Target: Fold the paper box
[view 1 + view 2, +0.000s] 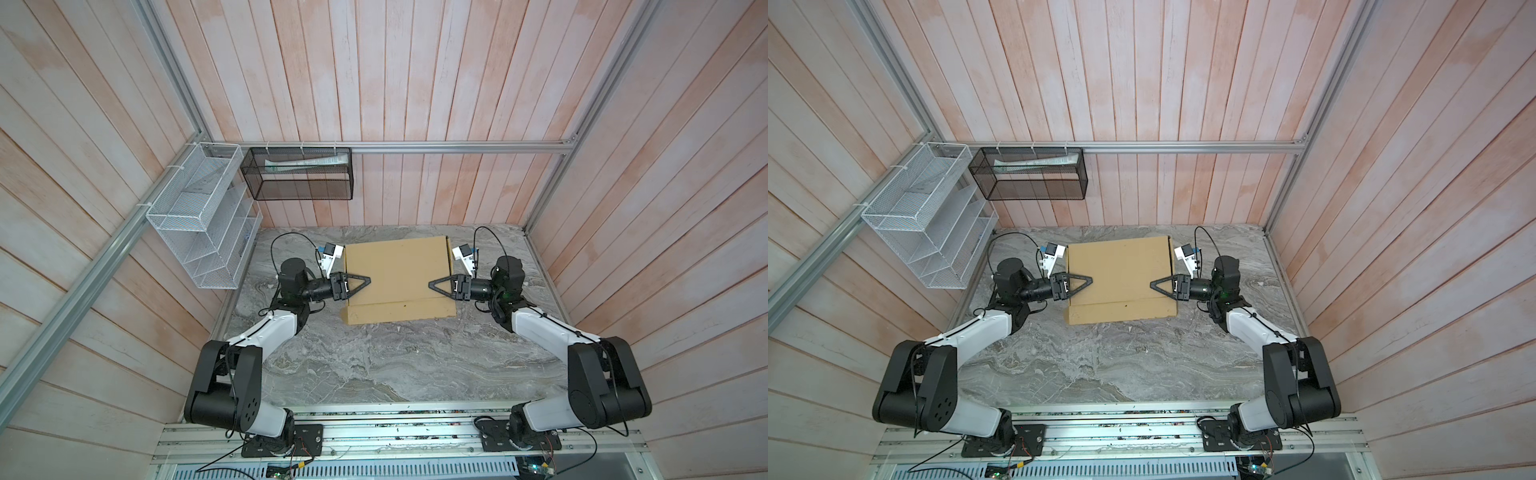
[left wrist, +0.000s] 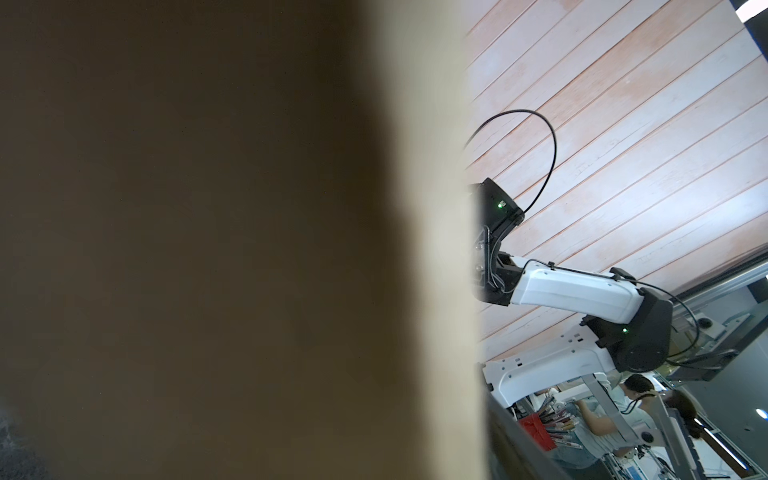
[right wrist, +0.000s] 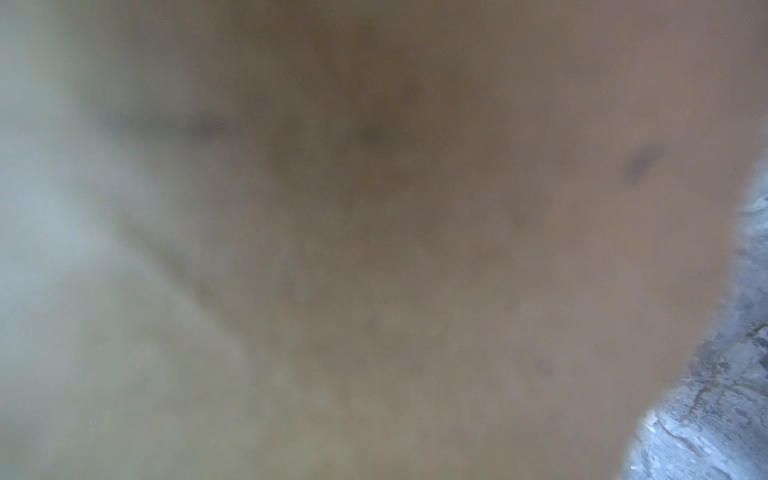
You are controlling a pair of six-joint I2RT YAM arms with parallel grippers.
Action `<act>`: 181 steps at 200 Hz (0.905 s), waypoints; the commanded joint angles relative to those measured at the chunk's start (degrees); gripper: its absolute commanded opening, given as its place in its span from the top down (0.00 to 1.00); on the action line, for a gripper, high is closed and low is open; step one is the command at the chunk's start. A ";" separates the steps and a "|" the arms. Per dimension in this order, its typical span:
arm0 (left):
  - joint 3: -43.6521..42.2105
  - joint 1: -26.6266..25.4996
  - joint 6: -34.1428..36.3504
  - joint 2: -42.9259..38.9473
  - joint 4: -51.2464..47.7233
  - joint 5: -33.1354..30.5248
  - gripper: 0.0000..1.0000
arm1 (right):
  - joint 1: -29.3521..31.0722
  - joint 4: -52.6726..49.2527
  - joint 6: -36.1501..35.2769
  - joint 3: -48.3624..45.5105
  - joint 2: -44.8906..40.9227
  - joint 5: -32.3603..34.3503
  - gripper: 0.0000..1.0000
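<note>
In both top views the paper box (image 1: 397, 270) is held up in the air above the far middle of the grey counter (image 1: 374, 365), closed on top. The left pincer (image 1: 365, 277) and right pincer (image 1: 433, 285) reach over its two sides. I cannot tell if they squeeze it or have let go. Each wrist view is mostly blurry brown cardboard. Only the left wrist view shows the right arm (image 2: 573, 291) from the side and people (image 2: 636, 386) outside. Pink wooden walls (image 1: 415, 83) stand around, holding a white basket (image 1: 195, 216) and a black basket (image 1: 299, 174).
</note>
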 commanded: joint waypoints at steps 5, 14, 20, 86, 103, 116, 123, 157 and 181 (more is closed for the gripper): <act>-0.03 -2.33 0.76 -2.89 1.80 5.58 0.34 | 0.22 -0.17 -1.42 1.97 1.24 0.79 0.61; -0.30 -2.39 0.31 -3.16 2.53 5.44 0.35 | 0.03 -0.15 -1.29 2.58 1.82 0.37 0.61; -0.41 -2.51 0.03 -3.24 2.96 5.32 0.35 | -0.05 -0.10 -1.16 2.84 2.13 0.27 0.61; -0.46 -2.69 -1.74 -3.77 4.29 5.04 0.37 | -0.05 0.69 -0.44 4.90 4.00 0.60 0.61; -0.72 -2.65 -3.52 -3.71 6.67 4.70 0.35 | -0.06 0.75 -0.22 4.85 3.98 0.88 0.61; -0.76 -2.82 -4.75 -3.63 8.19 4.37 0.33 | 0.09 0.76 -0.24 4.85 3.82 1.23 0.61; -0.77 -2.87 -5.28 -3.53 8.75 4.27 0.32 | 0.20 0.76 -0.18 4.79 3.75 1.45 0.61; -0.42 -3.61 -6.69 -3.30 10.37 3.99 0.27 | 1.15 0.91 -0.19 5.03 4.34 2.29 0.61; -0.23 -4.10 -7.04 -3.06 10.59 3.72 0.27 | 1.95 1.60 0.12 5.29 4.99 2.56 0.61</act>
